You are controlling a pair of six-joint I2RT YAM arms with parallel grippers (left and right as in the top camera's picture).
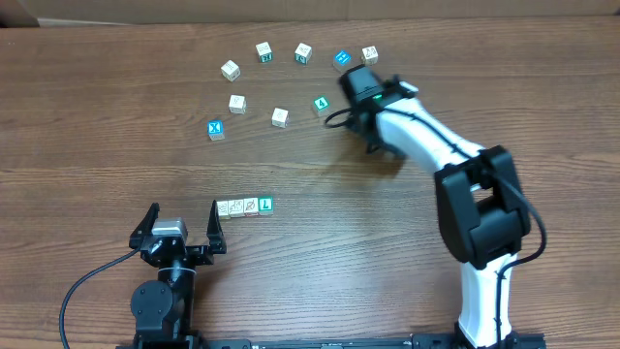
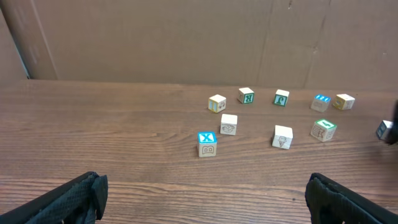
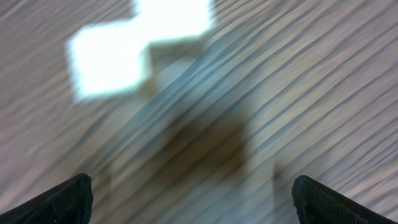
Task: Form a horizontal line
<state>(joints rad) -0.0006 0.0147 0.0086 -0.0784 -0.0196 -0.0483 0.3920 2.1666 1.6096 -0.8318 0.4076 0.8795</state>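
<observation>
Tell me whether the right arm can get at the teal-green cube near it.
Probably yes: the right gripper is open close beside the teal-green cube, with bare table between them and no other cube in the way.

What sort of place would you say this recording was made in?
Probably a robotics lab or test bench rather than a home: a left arm and a right arm work at a wood-grain table, a plain cardboard backdrop stands behind it, and scattered lettered cubes serve as practice objects.
</observation>
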